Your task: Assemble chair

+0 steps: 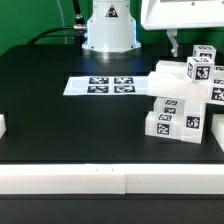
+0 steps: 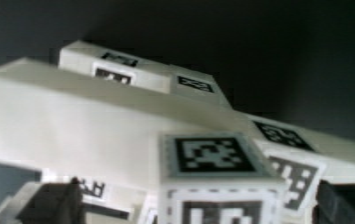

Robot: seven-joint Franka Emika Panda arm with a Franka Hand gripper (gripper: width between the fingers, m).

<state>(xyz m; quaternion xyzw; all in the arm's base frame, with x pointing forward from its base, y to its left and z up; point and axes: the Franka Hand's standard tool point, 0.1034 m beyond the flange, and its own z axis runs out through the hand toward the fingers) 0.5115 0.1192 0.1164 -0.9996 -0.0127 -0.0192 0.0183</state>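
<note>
The chair's matte white parts lie in a cluster at the exterior view's right. A flat seat block (image 1: 170, 78) lies at the back, and thick tagged legs (image 1: 201, 68) and more tagged blocks (image 1: 172, 120) are stacked beside and in front of it. My gripper (image 1: 175, 44) hangs just above the back of this cluster. In the wrist view the gripper (image 2: 195, 206) is open, and its dark fingers (image 2: 49, 200) stand wide apart on either side of a tagged white chair part (image 2: 218, 165). They do not touch it. The broad seat block (image 2: 85, 110) fills the view behind.
The marker board (image 1: 110, 85) lies on the black table in front of the robot base (image 1: 108, 30). A long white rail (image 1: 100, 180) runs along the table's front edge. A small white object (image 1: 3, 126) sits at the exterior view's left edge.
</note>
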